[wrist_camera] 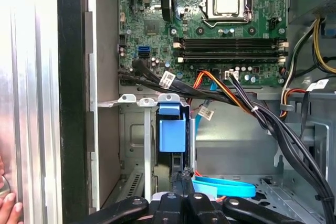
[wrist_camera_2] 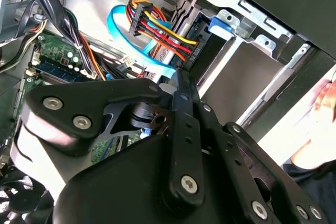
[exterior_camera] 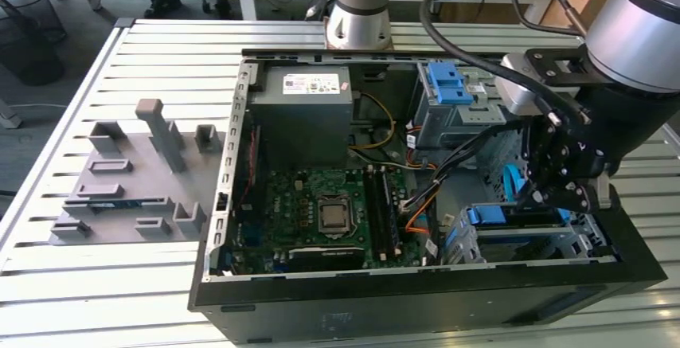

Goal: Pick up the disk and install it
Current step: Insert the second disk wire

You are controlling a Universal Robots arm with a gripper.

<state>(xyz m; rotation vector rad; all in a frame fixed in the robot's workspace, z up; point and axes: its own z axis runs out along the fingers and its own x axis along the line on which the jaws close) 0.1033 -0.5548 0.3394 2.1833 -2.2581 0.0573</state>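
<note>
Open black computer case (exterior_camera: 425, 300) lying on a slatted metal table (exterior_camera: 159, 53), side panel off; inside, a green motherboard (exterior_camera: 318, 205) with bare CPU socket (exterior_camera: 333, 209), grey power supply box (exterior_camera: 301, 101) with white sticker toward the far end, blue plastic latch piece (exterior_camera: 447, 84) atop the metal drive cage at the exterior view's right. Grey moulded fixture tray (exterior_camera: 133, 177) with upright posts sits on the table at the exterior view's left of the case, apart from it; bundled yellow, red and black wires (wrist_camera_2: 157, 27) and a light blue flat cable (wrist_camera: 226, 187) run through the case interior.
</note>
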